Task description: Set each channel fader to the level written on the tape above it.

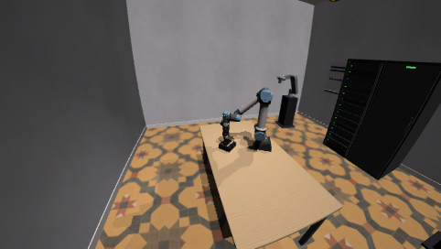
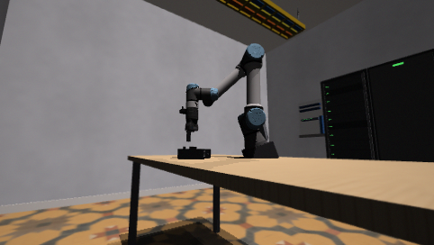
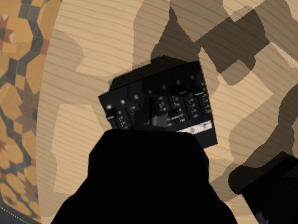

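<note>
The lighting desk (image 1: 227,145) is a small black box standing flat near the far left corner of the wooden table. It also shows in the exterior view (image 2: 194,153) and in the wrist view (image 3: 161,104), where several faders and a white tape strip show, too small to read. My gripper (image 2: 189,139) points straight down a little above the desk's left part, with a gap between its tips and the top. The fingers are shut with nothing between them. In the wrist view the dark gripper body (image 3: 149,196) hides the near part of the desk.
The arm's base (image 1: 261,143) stands on the table right of the desk. A black server rack (image 1: 381,114) stands at the right wall. A black pedestal with another arm (image 1: 287,107) stands behind the table.
</note>
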